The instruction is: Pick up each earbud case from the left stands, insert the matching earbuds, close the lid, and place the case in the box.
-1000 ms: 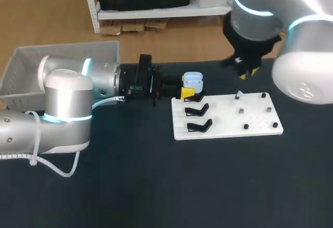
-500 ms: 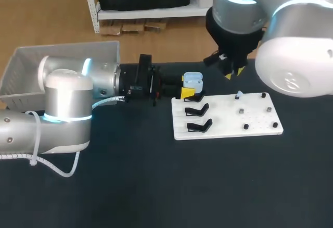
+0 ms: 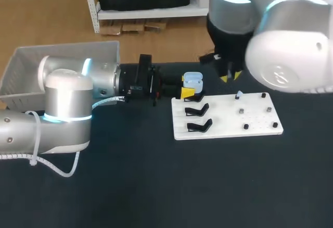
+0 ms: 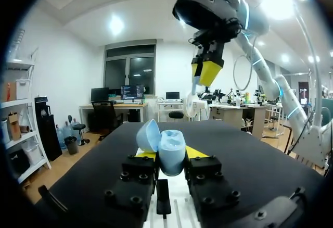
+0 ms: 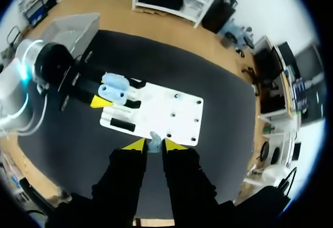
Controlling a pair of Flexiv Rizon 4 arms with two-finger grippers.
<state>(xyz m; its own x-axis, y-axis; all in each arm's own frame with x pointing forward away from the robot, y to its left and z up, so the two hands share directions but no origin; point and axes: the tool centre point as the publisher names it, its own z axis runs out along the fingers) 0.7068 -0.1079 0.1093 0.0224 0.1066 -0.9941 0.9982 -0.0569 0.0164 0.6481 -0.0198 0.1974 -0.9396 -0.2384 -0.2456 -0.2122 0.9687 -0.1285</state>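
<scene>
Our right gripper point(image 3: 229, 76) has swung toward 9 o'clock, nearer the open pale-blue plastic earbud case point(image 3: 192, 79); its nearly closed tips pinch a small pale-blue earbud point(image 5: 154, 143). Our left gripper point(image 3: 188, 91) stays clamped on the case at the 10 o'clock corner of the flat white board point(image 3: 229, 121).

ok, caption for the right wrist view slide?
Right gripper holds an earbud; left gripper holds the open earbud case at the white board's edge.
</scene>
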